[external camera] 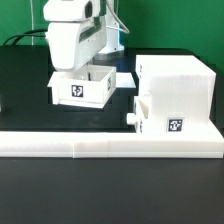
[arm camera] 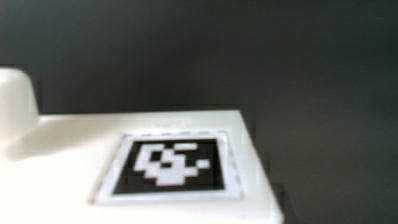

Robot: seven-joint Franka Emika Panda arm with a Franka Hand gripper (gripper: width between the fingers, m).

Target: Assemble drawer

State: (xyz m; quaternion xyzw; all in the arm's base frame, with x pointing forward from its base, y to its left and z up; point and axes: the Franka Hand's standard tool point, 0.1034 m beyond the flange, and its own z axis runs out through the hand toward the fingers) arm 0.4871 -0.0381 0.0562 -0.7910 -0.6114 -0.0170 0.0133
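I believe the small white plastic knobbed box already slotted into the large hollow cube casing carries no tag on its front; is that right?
Not quite: the small white plastic knobbed box slotted into the large hollow cube casing does carry a black-and-white square tag on its front, as the exterior view shows.

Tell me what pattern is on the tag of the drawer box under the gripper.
A black-and-white square marker pattern on the white drawer box; clearest in the exterior view.

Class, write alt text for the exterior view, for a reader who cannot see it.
A white robot arm's gripper holds a small open white drawer box above a black table. On the exterior view's right stands a large white casing with a knobbed box partly inserted, behind a low white wall.
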